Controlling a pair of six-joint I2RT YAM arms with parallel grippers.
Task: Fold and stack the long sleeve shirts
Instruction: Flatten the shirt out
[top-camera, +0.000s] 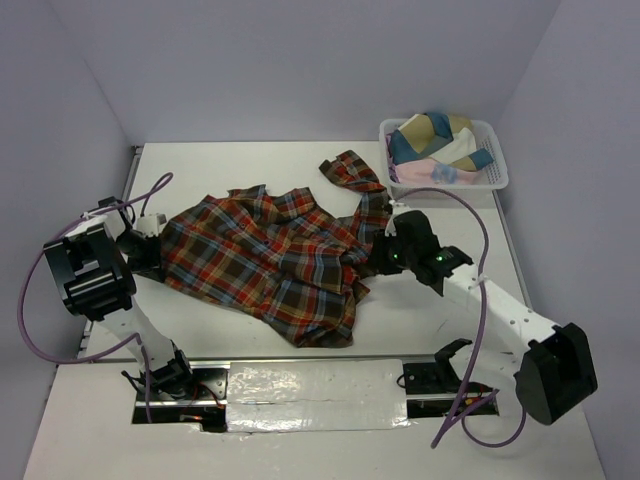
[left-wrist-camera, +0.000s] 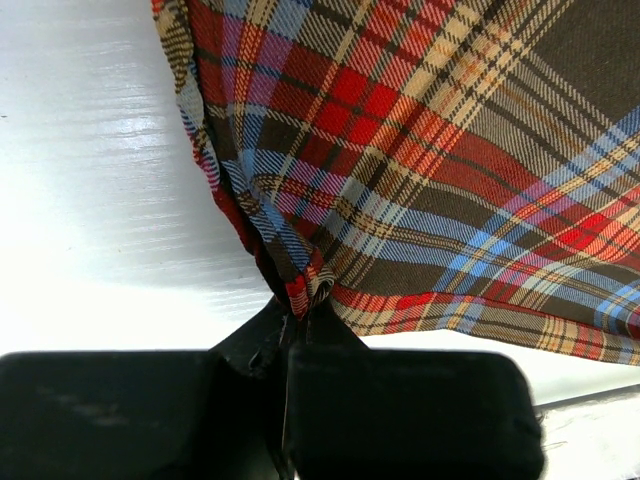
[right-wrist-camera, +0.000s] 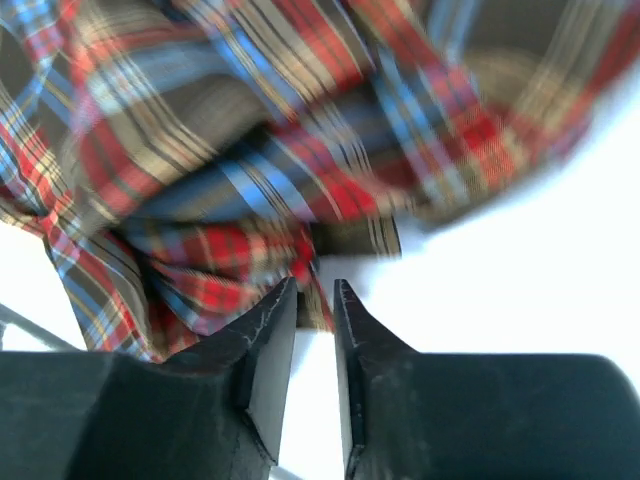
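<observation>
Our left hand (left-wrist-camera: 298, 325) is clenched on a bunched edge of the plaid shirt (top-camera: 270, 255); we should hold it taut while flattening. Soft woven flannel, red-orange, brown and blue, lies rumpled on the desk (top-camera: 250, 160) between both hands. Our right hand (right-wrist-camera: 315, 300) stands slightly parted, released, a fold at its tips. A white slotted basket (top-camera: 495, 180) sits far right.

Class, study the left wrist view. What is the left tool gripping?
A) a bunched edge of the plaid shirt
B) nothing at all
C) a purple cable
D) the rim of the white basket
A: the left tool is closed on a gathered edge of the plaid shirt.
</observation>
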